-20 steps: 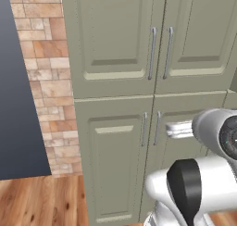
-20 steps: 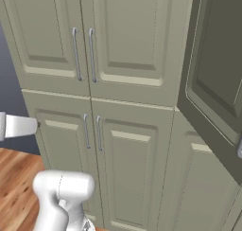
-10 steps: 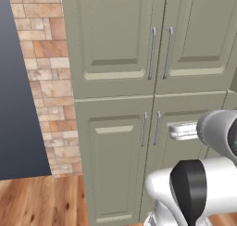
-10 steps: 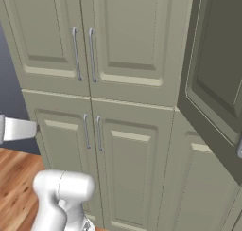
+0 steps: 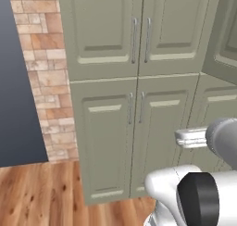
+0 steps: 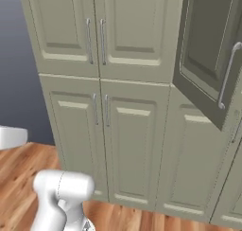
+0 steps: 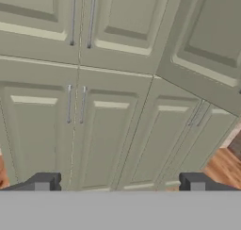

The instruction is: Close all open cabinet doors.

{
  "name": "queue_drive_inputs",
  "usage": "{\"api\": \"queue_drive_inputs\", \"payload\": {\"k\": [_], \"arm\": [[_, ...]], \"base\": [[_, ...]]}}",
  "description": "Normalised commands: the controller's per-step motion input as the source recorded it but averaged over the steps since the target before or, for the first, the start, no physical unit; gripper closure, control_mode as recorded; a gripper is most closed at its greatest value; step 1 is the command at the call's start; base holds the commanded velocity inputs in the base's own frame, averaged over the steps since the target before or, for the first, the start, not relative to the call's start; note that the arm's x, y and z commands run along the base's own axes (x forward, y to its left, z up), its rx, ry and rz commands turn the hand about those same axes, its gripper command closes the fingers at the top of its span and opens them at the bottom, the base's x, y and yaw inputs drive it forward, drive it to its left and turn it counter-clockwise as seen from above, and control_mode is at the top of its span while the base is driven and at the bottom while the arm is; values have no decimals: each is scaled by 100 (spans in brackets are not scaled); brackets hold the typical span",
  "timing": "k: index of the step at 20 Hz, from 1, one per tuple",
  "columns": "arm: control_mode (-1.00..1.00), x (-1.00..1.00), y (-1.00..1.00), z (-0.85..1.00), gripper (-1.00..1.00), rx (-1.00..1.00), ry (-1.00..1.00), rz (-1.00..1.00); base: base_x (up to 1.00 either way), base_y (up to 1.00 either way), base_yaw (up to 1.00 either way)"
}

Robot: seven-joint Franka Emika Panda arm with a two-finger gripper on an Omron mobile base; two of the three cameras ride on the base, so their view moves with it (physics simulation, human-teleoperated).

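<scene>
One tall sage-green cabinet door [image 6: 205, 59] stands open at the upper right, swung out toward me, its long silver bar handle [image 6: 227, 77] facing outward. It also shows at the top right of the hand view as the open door [image 7: 207, 45] and at the right edge of the left base view as the open door [image 5: 224, 35]. To its left, two upper cabinet doors [image 6: 94, 31] are shut, handles side by side. My gripper [image 7: 118, 184] is open with nothing between its fingertips [image 7: 43, 182]. It points at the lower cupboards, well short of them.
Shorter lower doors [image 5: 134, 128] with small handles sit under the upper ones. A brick wall strip [image 5: 46, 72] and a dark panel [image 5: 16, 81] lie to the left. Wood floor [image 5: 55, 192] runs in front of the cupboards.
The whole picture has shifted, so the camera has moved. The cupboards look a little farther off, and more of the open door and floor shows. The gripper stays open.
</scene>
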Motion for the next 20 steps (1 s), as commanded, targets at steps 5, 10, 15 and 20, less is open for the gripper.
{"api": "queue_drive_inputs", "payload": {"k": [5,10,15,20], "arm": [[100,0,0,0,-100,0,0,0],[100,0,0,0,-100,0,0,0],[100,0,0,0,-100,0,0,0],[100,0,0,0,-100,0,0,0]], "base": [[-54,-24,-23],[-29,-52,-23],[-23,-65,-23],[-13,-59,-31]]}}
